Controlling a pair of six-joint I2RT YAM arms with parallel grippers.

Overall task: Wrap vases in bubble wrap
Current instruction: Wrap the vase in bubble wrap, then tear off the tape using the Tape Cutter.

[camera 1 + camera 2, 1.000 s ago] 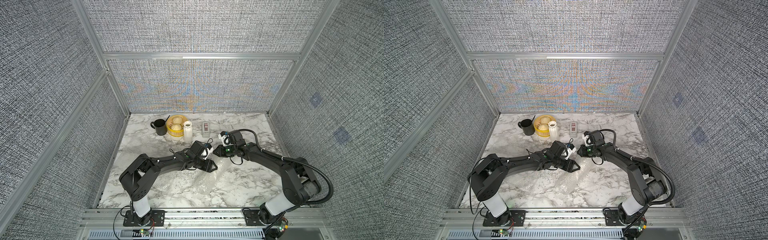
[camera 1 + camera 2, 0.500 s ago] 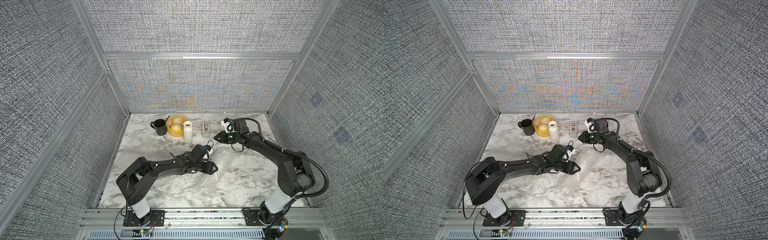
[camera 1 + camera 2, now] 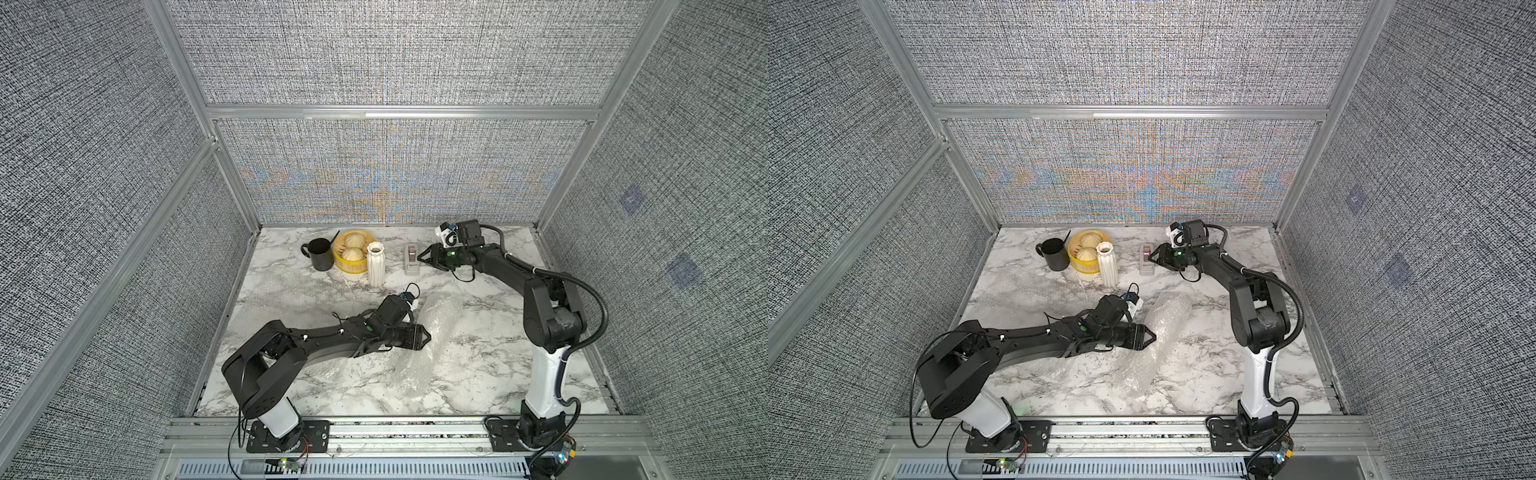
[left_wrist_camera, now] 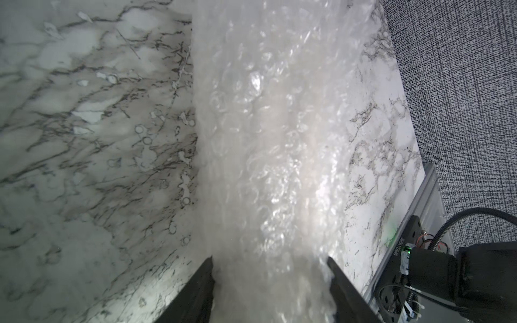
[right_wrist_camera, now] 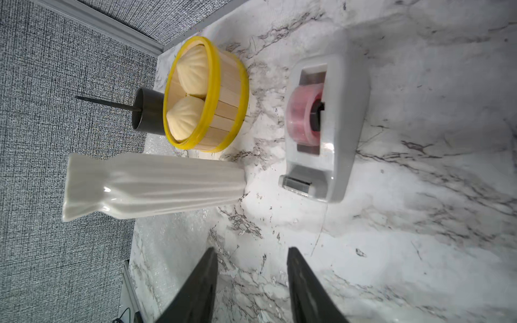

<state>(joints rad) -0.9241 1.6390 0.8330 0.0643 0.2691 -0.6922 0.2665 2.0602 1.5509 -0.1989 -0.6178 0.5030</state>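
Judged to be the sealing step: fetch tape with the right while pinning the roll with the left. Note the left end effector [image 4: 269, 260] closed partway across the bubble-wrap roll [image 3: 438, 324], fingers [image 4: 198, 293] pressed to either flank. Roll lying slantwise mid-bench, presumably with 1 vase inside, something whitish faintly visible through the plastic. Hold that grip firm but light; avoid crushing bubbles or letting the outer layer spring open. Note the right end effector [image 5: 251, 251] roughly half open and empty, poised just beside the grey tape dispenser [image 5: 324, 125] toward the back of the bench [image 3: 478, 374]. Approach the cutter end squarely, pinch only the tape's free end, and pull low and straight to avoid dragging the dispenser along. Mind the 2nd vase [image 3: 375, 264], bare and upright near the dispenser, right beside the yellow steamer basket [image 3: 351, 251] — easily toppled by a wide swing.
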